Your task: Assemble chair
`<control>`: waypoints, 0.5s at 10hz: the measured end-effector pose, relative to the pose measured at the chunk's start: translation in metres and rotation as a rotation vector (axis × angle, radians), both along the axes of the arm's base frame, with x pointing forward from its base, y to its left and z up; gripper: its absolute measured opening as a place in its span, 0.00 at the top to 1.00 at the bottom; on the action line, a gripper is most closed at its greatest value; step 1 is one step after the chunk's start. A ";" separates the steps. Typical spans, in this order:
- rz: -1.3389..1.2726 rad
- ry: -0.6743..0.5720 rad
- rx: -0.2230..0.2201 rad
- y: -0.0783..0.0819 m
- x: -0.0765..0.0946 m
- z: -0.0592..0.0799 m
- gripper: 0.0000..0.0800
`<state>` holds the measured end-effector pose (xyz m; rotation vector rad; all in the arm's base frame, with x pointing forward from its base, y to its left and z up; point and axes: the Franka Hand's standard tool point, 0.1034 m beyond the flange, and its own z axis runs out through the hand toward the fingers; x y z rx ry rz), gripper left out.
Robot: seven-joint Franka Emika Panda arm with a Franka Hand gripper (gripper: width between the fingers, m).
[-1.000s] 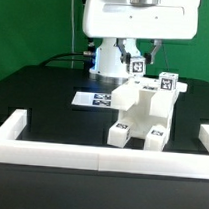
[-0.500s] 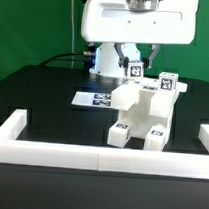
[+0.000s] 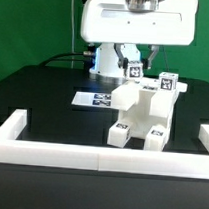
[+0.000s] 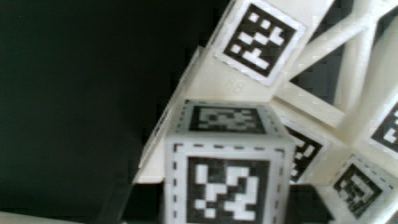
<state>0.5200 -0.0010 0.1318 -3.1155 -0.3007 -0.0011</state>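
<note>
Even, bright overhead light washes the glossy white robot body to glare; the matte black counter stays dark. The wrist view is soft (tags blurred), close-range focus lost.

Chair on table, marker board behind.

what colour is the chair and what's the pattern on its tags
Matte white chair; its square tags are black-and-white blocky patterns, clearest in the wrist view.
</note>
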 end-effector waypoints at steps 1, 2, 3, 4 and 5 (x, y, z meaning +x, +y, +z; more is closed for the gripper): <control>0.000 -0.009 -0.002 -0.001 0.001 0.000 0.64; -0.001 -0.011 -0.002 -0.001 0.001 0.000 0.64; -0.001 -0.011 -0.002 -0.001 0.001 0.000 0.64; -0.001 -0.011 -0.002 -0.001 0.001 0.000 0.64; -0.001 -0.011 -0.002 -0.001 0.001 0.000 0.64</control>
